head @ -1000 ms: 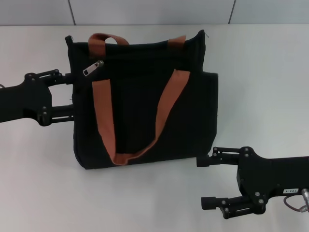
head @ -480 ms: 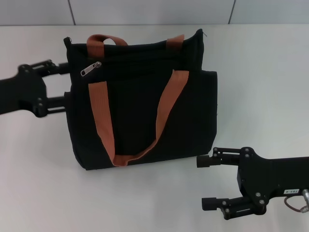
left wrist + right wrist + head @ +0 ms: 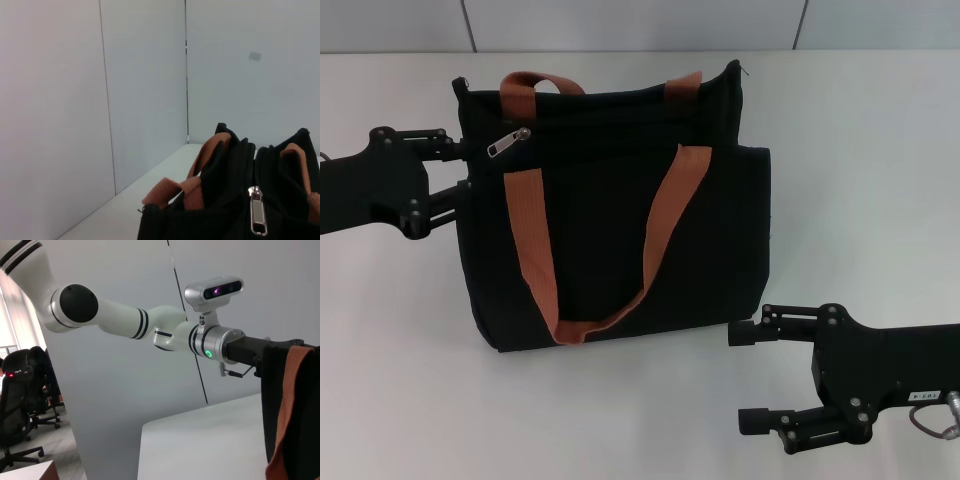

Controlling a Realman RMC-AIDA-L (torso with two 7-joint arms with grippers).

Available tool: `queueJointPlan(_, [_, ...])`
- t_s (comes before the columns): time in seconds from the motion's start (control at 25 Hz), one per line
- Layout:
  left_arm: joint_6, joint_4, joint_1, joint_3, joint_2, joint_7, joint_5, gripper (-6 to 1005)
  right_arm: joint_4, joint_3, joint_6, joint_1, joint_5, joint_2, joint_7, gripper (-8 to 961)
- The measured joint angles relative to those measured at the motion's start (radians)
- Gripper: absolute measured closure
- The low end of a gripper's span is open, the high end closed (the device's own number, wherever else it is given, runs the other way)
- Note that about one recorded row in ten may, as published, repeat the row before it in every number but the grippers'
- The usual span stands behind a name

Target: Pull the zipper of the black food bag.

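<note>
The black food bag lies on the white table with its two rust-brown handles across its face. Its silver zipper pull sits near the bag's upper left corner, and it also shows close up in the left wrist view, zipper on bag. My left gripper is closing at the bag's left edge, just left of the pull, with its fingertips against the fabric. My right gripper is open and holds nothing, near the table's front right, off the bag's lower right corner.
The white table reaches back to a grey panelled wall. In the right wrist view the left arm stretches across to the bag's edge. An office chair stands off the table.
My left gripper has risen along the bag's left side toward the zipper corner. The bag's upper left shifted slightly left. The right arm has not moved.
</note>
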Motion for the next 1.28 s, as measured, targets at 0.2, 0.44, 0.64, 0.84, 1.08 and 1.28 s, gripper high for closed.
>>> queueJointPlan(0.2, [0.008,0.0,0.002,-0.001,0.005,0.0,-0.003,591,0.003,0.002,0.001,0.0,0.001,0.0,0.0,150])
queueJointPlan(0.44, [0.066,0.0,0.005,-0.032,0.009,0.0,-0.014,843,0.005,0.016,-0.005,0.0,0.003,0.001,0.001,152])
queueJointPlan(0.64, [0.117,0.0,0.006,-0.064,0.006,0.006,-0.016,945,0.006,0.03,-0.072,0.011,0.062,0.002,0.004,153])
queueJointPlan(0.84, [0.129,0.0,0.009,-0.065,-0.008,0.042,-0.033,966,0.037,0.029,-0.103,0.06,0.21,0.003,0.131,155])
queueJointPlan(1.08, [0.129,-0.001,0.008,-0.065,-0.016,0.048,-0.047,966,0.03,0.052,-0.082,0.196,0.24,0.001,0.451,157])
queueJointPlan(1.28, [0.129,-0.003,0.011,-0.065,-0.019,0.05,-0.078,966,-0.027,0.043,0.015,0.298,0.248,-0.002,0.724,159])
